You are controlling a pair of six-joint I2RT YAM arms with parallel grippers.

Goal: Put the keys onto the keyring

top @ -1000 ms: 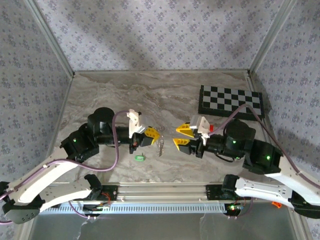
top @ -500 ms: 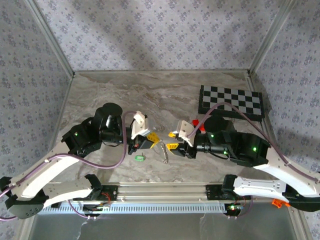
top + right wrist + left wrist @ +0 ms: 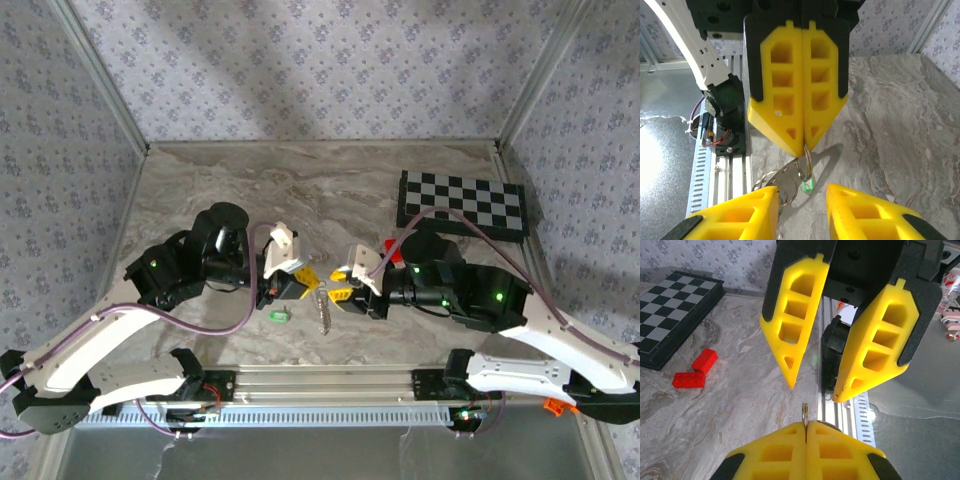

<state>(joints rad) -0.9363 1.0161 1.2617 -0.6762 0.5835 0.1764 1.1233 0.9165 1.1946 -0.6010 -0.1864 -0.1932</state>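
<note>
The right gripper (image 3: 338, 286) has drawn up to the left gripper (image 3: 303, 281), its jaws narrowly parted; the left's clamp the keyring (image 3: 323, 308). The green key (image 3: 279, 315) lies unthreaded on the table (image 3: 250, 180). Next likely needs a second grip on the ring.

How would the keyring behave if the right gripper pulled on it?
Probably floppy: the keyring dangles in loose loops below the shut left gripper. Likely light, since a fingertip pinch holds it. It may swing or slip when the open right gripper closes.
</note>
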